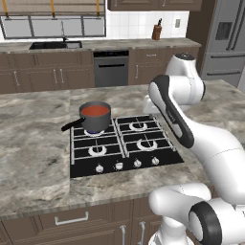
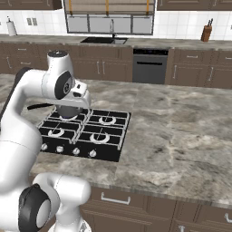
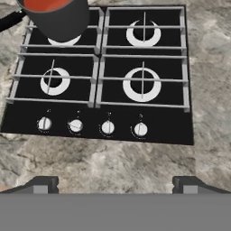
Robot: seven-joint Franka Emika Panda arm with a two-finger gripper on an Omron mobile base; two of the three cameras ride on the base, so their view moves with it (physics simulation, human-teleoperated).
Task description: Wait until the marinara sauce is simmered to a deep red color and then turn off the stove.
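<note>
The marinara sauce [image 1: 94, 110] is an orange-red disc inside a dark grey saucepan [image 1: 95, 122] on the back left burner of the stove [image 1: 80, 171]. A blue flame glows under the pan. In the hand view the sauce [image 3: 43, 3] and pan [image 3: 58, 20] sit at the top left of the stove [image 3: 162, 131]. Four silver knobs line its near edge, and the second knob from the left [image 3: 75, 126] looks turned. My gripper [image 3: 116, 186] hangs open above the counter just in front of the knobs, its fingertips [image 3: 41, 184] far apart and holding nothing.
The stove is set in a marble island counter [image 1: 33, 148]. Behind it run brown cabinets with a sink [image 1: 55, 45], a steel-fronted dishwasher [image 1: 111, 69], a knife block [image 1: 156, 32] and a fridge [image 1: 227, 38]. My arm covers most of the pan in the right base view.
</note>
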